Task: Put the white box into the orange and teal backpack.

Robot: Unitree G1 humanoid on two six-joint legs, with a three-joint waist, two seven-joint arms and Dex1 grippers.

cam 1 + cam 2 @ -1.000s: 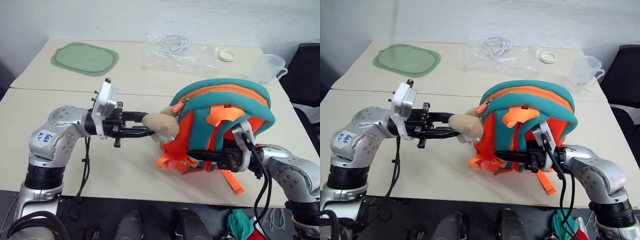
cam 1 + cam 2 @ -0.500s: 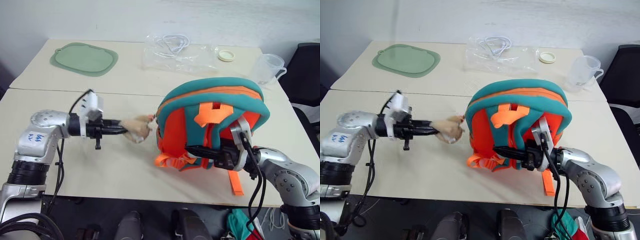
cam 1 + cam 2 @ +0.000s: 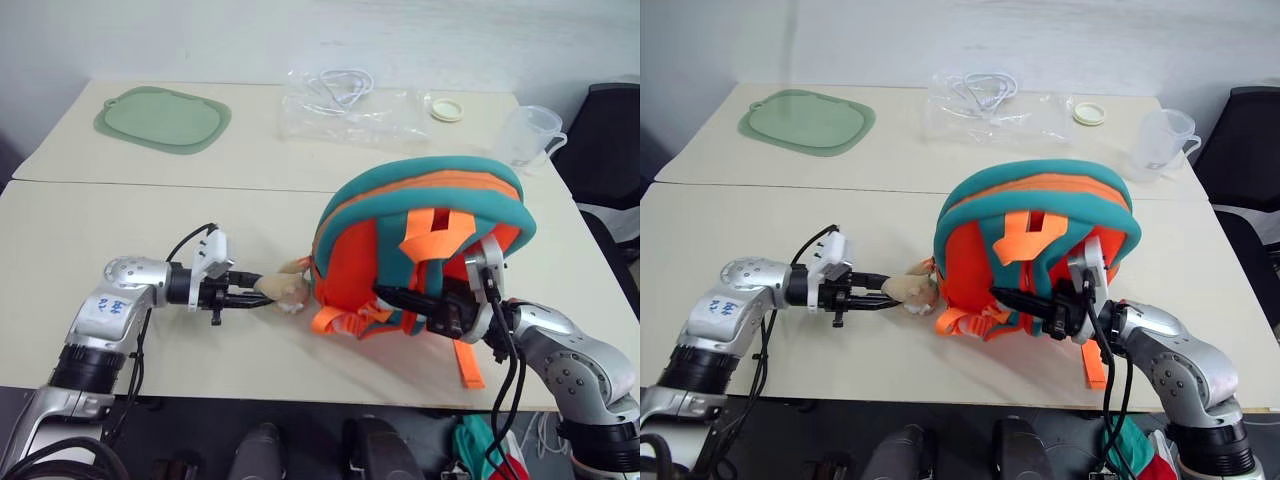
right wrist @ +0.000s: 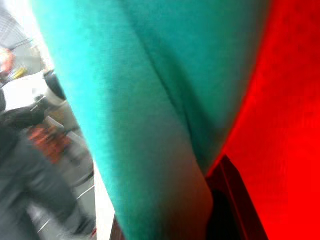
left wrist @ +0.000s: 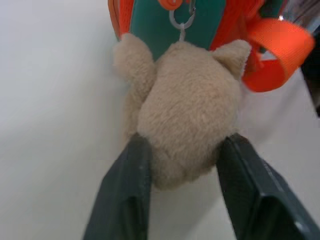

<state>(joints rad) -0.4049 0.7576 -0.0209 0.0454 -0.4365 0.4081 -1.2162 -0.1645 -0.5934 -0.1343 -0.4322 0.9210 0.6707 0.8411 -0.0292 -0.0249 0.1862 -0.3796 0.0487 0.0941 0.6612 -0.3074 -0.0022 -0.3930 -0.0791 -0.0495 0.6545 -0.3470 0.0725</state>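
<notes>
Backpack (image 3: 425, 245), domed orange and teal fabric, stands centre-right on the beige table (image 3: 150, 230); a green mat (image 3: 162, 117) lies upper left. Left wrist view: left gripper (image 5: 182, 187) straddles the tan plush toy (image 5: 185, 125), fingers touching its sides. Right wrist view: right gripper's state unclear behind a teal strap (image 4: 145, 115).

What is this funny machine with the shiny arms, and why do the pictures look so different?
It is a robot with two arms, each ending in a black pincer. The two wide pictures come from cameras in its head, looking down at the table. The two close-up pictures come from small cameras on its wrists. An orange and teal backpack stands on the table. The right pincer grips its teal strap. The left pincer is at the backpack's tan plush toy; I can't tell if it is squeezing. Farther back lie a green mat, a clear plastic bag, a small lid and a clear jug.
</notes>
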